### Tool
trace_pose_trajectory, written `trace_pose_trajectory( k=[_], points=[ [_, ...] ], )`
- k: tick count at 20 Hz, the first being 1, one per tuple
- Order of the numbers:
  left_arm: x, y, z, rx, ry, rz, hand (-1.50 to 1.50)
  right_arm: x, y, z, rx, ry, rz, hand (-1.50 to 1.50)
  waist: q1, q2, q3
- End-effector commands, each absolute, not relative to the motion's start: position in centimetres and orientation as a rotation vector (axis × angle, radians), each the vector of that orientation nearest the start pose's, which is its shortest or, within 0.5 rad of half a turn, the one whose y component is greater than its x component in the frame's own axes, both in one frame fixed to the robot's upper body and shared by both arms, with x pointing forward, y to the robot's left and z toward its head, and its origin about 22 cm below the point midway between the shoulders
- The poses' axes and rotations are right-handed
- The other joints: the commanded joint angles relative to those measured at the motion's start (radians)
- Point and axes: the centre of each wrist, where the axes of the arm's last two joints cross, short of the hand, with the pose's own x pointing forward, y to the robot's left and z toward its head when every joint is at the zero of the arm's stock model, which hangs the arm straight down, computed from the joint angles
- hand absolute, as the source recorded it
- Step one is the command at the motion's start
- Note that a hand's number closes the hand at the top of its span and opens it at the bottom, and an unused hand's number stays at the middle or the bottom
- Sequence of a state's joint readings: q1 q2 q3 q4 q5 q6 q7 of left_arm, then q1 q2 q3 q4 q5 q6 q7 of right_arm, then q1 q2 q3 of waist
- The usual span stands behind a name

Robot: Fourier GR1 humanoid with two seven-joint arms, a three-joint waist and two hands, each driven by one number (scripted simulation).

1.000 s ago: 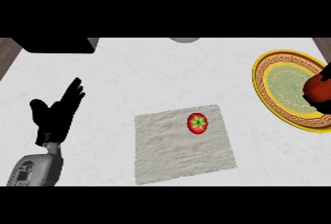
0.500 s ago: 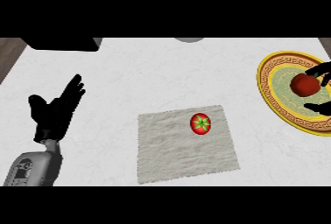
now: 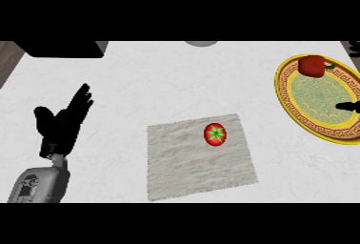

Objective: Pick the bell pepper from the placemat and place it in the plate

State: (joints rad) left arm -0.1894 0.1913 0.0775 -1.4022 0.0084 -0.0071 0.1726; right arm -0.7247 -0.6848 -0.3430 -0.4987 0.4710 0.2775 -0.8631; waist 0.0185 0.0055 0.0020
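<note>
Red bell pepper [image 3: 311,65] lies on the yellow-rimmed plate [image 3: 290,102], at its upper rim, free of any hand; a red tomato [image 3: 216,134] with a green star-shaped top sits on the grey placemat [image 3: 199,168], toward its upper right. Right hand [image 3: 347,106] shows only as dark fingertips at the view's right edge over the plate, grasp state cannot be told. Left hand [image 3: 62,123] rests released at the left, fingers straight, well apart from the placemat.

Left hand [image 3: 62,125] open, fingers up
</note>
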Motion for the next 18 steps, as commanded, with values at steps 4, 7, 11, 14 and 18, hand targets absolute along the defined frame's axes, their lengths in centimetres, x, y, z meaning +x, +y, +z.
trace_pose_trajectory(
  k=[4, 7, 11, 14, 18],
  points=[
    [28.8, 28.1, 2.1, 0.177, -1.411, -0.072, 0.00, 36.3, -47.5, 11.9, -0.161, -1.989, 0.496, -1.50, -0.020, -0.008, -0.002],
    [28.7, 27.5, 2.9, 0.152, -1.413, -0.072, 0.00, 36.0, -48.8, 12.9, -0.050, -1.844, 0.429, -1.50, -0.013, -0.008, -0.002],
    [28.2, 28.8, 0.7, 0.179, -1.402, -0.073, 0.00, 34.9, -50.3, 13.1, 0.077, -1.751, 0.410, -1.50, -0.014, -0.002, -0.002],
    [27.3, 27.7, -0.2, 0.189, -1.411, -0.094, 0.00, 34.7, -50.3, 12.5, 0.112, -1.778, 0.385, -1.50, -0.009, -0.001, -0.001],
    [28.2, 27.2, 1.0, 0.152, -1.399, -0.088, 0.00, 32.1, -52.9, 11.9, 0.062, -1.835, 0.343, -1.50, 0.008, 0.010, 0.003]
  ],
)
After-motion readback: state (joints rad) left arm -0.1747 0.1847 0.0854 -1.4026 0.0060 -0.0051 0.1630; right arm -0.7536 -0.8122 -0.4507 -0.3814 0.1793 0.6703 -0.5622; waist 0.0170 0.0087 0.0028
